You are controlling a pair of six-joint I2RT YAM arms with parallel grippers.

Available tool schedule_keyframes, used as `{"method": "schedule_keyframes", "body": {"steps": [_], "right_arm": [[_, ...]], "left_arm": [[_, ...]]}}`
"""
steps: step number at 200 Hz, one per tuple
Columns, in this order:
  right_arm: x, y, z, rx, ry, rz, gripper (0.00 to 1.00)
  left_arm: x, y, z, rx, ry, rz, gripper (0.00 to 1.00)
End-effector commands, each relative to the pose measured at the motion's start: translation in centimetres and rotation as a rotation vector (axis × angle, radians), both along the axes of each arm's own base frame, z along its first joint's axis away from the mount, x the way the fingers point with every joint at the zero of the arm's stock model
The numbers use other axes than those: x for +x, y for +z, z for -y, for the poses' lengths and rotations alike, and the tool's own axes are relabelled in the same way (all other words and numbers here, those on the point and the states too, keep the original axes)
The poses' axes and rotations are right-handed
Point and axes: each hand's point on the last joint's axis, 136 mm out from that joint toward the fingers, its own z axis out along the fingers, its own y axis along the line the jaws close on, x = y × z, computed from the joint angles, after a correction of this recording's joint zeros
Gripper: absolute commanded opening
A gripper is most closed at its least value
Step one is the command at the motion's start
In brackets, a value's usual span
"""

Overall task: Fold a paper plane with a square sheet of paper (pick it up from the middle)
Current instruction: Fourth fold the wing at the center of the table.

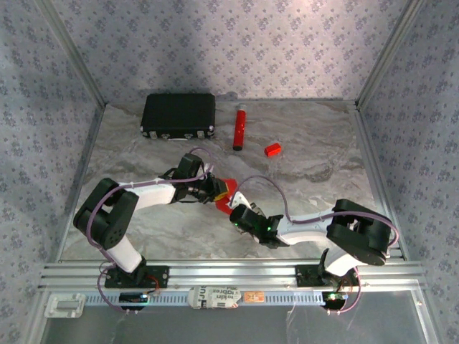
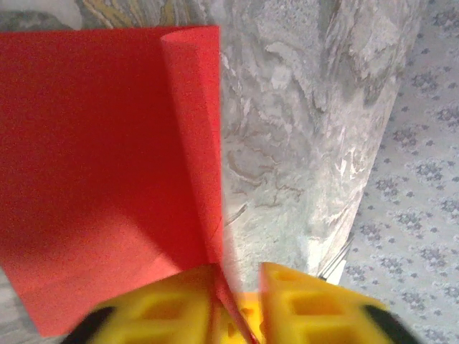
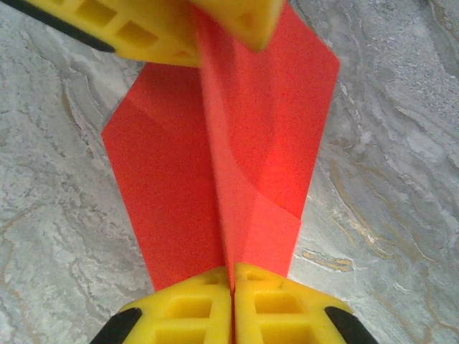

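The red square sheet of paper [image 3: 229, 143] is folded along a centre crease into a rough paper plane shape and hangs just above the marble table in the middle [image 1: 224, 206]. My right gripper [image 3: 233, 283] is shut on the crease at one end. At the other end, my left gripper [image 2: 240, 279] stands open with a gap between its yellow fingers [image 2: 308, 301]. The paper's fold [image 2: 107, 158] runs in beside the left one. In the top view the left gripper [image 1: 215, 188] and right gripper [image 1: 238, 216] face each other across the paper.
A black case [image 1: 178, 116] lies at the back left. A red tube [image 1: 238, 129] and a small red block [image 1: 272, 150] sit behind the grippers. Metal frame posts and patterned walls [image 1: 401, 107] bound the table on three sides.
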Motion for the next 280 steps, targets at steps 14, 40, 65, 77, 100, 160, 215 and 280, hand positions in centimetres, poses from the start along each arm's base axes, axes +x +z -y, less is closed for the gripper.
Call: {"method": "schedule_keyframes", "body": {"steps": [14,40,65,77,100,160,215,280], "right_arm": [[-0.3,-1.2,-0.1,0.036,-0.014,-0.046,0.07],[-0.3,-1.8,-0.5,0.071,-0.025,-0.076,0.07],[-0.4,-2.2,-0.8,0.105,-0.025,-0.099,0.07],[-0.4,-2.5,-0.9,0.124,-0.025,-0.119,0.07],[-0.4,-3.0,-0.9,0.162,-0.035,-0.164,0.07],[-0.7,-3.9,-1.2,0.341,-0.044,-0.41,0.07],[-0.6,-3.4,-2.1,0.51,-0.042,-0.592,0.07],[-0.2,-3.7,-2.3,0.629,-0.094,-0.711,0.06]], "left_arm": [[0.1,1.6,-0.4,-0.007,0.007,0.035,0.45],[0.2,2.1,-1.3,0.023,0.023,0.057,0.58],[0.3,2.7,-1.9,0.043,0.028,0.078,0.63],[0.3,2.9,-2.1,0.048,0.03,0.081,0.64],[0.2,2.8,-2.4,0.054,0.037,0.079,0.64],[0.4,2.8,-2.7,0.049,0.042,0.079,0.53],[0.2,2.1,-2.7,0.051,0.046,0.063,0.24],[0.0,0.7,-2.3,0.038,0.037,0.025,0.08]]}}
